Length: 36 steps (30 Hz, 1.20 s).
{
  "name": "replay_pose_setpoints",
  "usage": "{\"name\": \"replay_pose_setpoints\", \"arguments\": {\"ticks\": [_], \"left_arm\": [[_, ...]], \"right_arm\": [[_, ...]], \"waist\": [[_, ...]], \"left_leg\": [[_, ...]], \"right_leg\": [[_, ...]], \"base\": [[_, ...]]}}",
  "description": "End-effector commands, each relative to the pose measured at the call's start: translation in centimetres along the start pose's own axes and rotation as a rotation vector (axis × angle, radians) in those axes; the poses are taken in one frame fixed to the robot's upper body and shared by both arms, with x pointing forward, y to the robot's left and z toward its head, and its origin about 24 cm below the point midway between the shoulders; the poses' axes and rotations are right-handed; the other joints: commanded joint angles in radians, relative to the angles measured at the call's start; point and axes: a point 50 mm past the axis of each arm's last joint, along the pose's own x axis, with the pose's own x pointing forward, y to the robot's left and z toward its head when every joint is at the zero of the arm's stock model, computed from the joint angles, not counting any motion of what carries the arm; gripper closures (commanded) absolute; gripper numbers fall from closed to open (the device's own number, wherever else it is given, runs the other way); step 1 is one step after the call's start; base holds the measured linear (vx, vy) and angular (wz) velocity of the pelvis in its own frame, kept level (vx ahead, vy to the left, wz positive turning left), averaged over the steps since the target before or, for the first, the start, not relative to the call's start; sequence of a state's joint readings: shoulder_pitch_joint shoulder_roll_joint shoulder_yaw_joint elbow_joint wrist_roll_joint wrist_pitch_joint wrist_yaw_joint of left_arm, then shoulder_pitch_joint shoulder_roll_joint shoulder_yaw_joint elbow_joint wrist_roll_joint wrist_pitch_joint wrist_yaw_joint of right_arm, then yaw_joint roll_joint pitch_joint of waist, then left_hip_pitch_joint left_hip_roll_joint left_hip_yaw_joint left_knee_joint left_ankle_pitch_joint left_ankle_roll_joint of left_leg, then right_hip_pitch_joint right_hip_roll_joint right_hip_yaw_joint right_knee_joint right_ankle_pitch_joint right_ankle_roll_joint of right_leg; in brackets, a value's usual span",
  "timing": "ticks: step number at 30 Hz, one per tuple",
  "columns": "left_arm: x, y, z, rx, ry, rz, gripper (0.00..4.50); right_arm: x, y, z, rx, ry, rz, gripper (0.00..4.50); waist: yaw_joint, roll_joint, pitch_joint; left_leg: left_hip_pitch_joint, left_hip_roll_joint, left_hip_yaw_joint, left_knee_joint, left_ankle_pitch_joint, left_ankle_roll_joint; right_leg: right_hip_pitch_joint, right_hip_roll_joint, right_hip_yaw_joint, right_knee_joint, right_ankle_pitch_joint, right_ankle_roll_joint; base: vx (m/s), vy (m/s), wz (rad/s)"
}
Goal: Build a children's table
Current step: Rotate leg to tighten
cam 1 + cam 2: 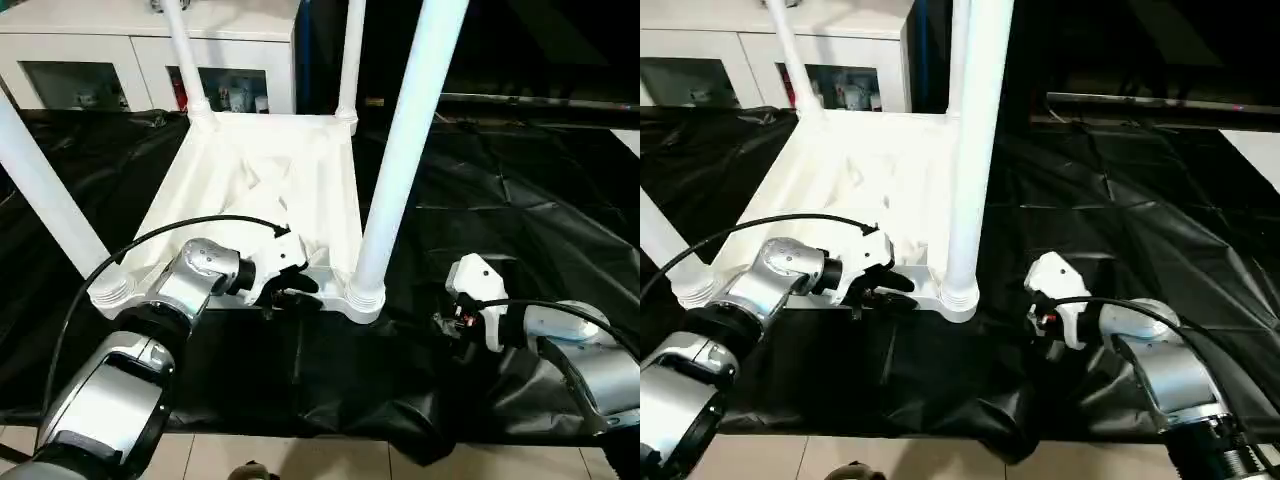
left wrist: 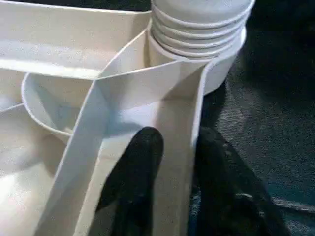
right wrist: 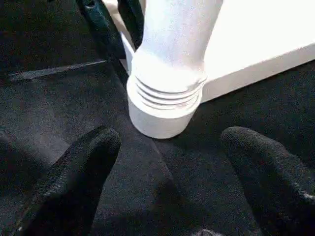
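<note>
So the children's table (image 1: 262, 190) is lying upside down on the black-draped worktop (image 1: 520, 210), ribbed underside facing up, with all four legs already sitting in the corner sockets and pointing skyward. Taking the near right leg (image 1: 400, 160) as the landmark: the left tool (image 1: 287, 292) is working just to the left of that leg's socket, right at the tabletop's near edge, and the right tool (image 1: 448, 322) is hanging out on the other side of it, low over the cloth and not touching anything.

In the left wrist view the left tool's fingers (image 2: 135, 167) are straddling the thin outer wall of the tabletop, one inside and one outside, pinching in on it. Whether it's fully clamped yet I honestly can't tell. The right tool's fingers (image 3: 83, 162) are standing wide apart, with the ribbed foot of that leg socket sitting ahead between them.

Handling-wise, I'm guessing hollow moulded plastic: light, stiff, pretty slick, and top-heavy with the legs up, so it's probably going to want to slide on the cloth. The rim wall is thin, so a grip near the socket, where the ribs meet, seems the sturdiest bet; the collar at the leg base looks like a good second hold.

No brands, labels or readable writing anywhere that I can spot
</note>
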<state>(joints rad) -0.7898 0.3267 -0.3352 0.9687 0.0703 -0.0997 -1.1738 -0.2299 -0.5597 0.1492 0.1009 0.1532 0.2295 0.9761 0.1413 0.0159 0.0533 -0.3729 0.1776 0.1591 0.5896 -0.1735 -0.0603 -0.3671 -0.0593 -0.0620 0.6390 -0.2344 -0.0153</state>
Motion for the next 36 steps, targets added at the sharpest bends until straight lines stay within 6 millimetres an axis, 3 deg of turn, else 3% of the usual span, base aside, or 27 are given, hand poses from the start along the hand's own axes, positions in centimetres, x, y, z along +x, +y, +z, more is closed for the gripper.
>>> {"name": "replay_pose_setpoints", "arguments": {"ticks": [1,14,17,20,24,25,30,33,36], "left_arm": [[-0.9,0.5,-0.7,0.01,0.07,0.027,3.33],[-1.4,0.7,-1.2,-0.006,0.075,0.036,4.32],[-1.6,0.7,-1.2,-0.022,0.049,0.042,4.37],[-1.0,-0.4,-1.3,-0.085,-0.067,0.028,4.44],[-0.3,-1.3,-1.3,-0.113,-0.115,0.032,4.44],[0.7,-2.2,-1.1,-0.134,-0.155,0.048,4.44],[2.5,-3.6,-0.8,-0.163,-0.172,0.085,4.44],[2.8,-3.9,-0.5,-0.163,-0.18,0.089,4.44],[3.0,-4.2,-0.2,-0.162,-0.174,0.098,4.44]], "right_arm": [[0.1,-0.3,0.4,-0.022,0.001,-0.01,0.5],[0.3,-0.7,0.4,-0.022,-0.008,-0.02,0.5],[0.4,-0.8,0.6,0.006,-0.04,-0.032,0.5],[1.0,-1.0,0.6,0.086,-0.129,-0.076,0.5],[1.6,-0.9,0.6,0.072,-0.141,-0.088,0.5],[2.1,-0.7,0.6,0.079,-0.16,-0.081,0.5],[3.2,-0.6,1.0,0.065,-0.181,-0.034,0.5],[3.5,-0.7,1.2,0.057,-0.19,-0.019,0.5],[4.2,-0.9,1.4,0.029,-0.185,-0.006,0.5]], "waist": [[0.002,0.0,-0.058],[-0.001,-0.003,-0.056],[-0.003,-0.001,-0.059],[-0.021,0.008,-0.063],[-0.034,0.004,-0.068],[-0.034,0.001,-0.07],[-0.036,0.004,-0.066],[-0.033,0.004,-0.065],[-0.035,-0.002,-0.066]], "left_leg": [[0.015,0.06,-0.02,-0.071,-0.236,0.036],[0.012,0.06,-0.021,-0.074,-0.225,0.035],[0.012,0.061,-0.021,-0.073,-0.215,0.04],[0.006,0.062,-0.024,-0.073,-0.187,0.046],[0.004,0.055,-0.015,-0.063,-0.124,0.087],[0.003,0.057,-0.013,-0.06,-0.11,0.1],[0.002,0.056,-0.007,-0.059,-0.113,0.123],[0.006,0.058,-0.008,-0.063,-0.142,0.109],[0.005,0.058,-0.007,-0.065,-0.139,0.102]], "right_leg": [[0.039,-0.103,0.056,-0.099,-0.147,-0.218],[0.038,-0.104,0.056,-0.1,-0.176,-0.209],[0.038,-0.105,0.056,-0.096,-0.138,-0.22],[0.044,-0.107,0.053,-0.083,-0.032,-0.255],[0.045,-0.1,0.049,-0.079,0.06,-0.273],[0.049,-0.104,0.05,-0.076,0.058,-0.27],[0.04,-0.097,0.048,-0.087,-0.027,-0.246],[0.036,-0.099,0.05,-0.094,-0.111,-0.221],[0.035,-0.099,0.05,-0.092,-0.127,-0.21]], "base": [[0.0,0.0,0.0],[0.0,0.0,0.0],[0.0,0.0,0.0],[0.0,0.0,0.0],[0.0,0.0,0.0],[0.0,0.0,0.0],[0.0,0.0,0.0],[0.0,0.0,0.0],[0.0,0.0,0.0]]}}
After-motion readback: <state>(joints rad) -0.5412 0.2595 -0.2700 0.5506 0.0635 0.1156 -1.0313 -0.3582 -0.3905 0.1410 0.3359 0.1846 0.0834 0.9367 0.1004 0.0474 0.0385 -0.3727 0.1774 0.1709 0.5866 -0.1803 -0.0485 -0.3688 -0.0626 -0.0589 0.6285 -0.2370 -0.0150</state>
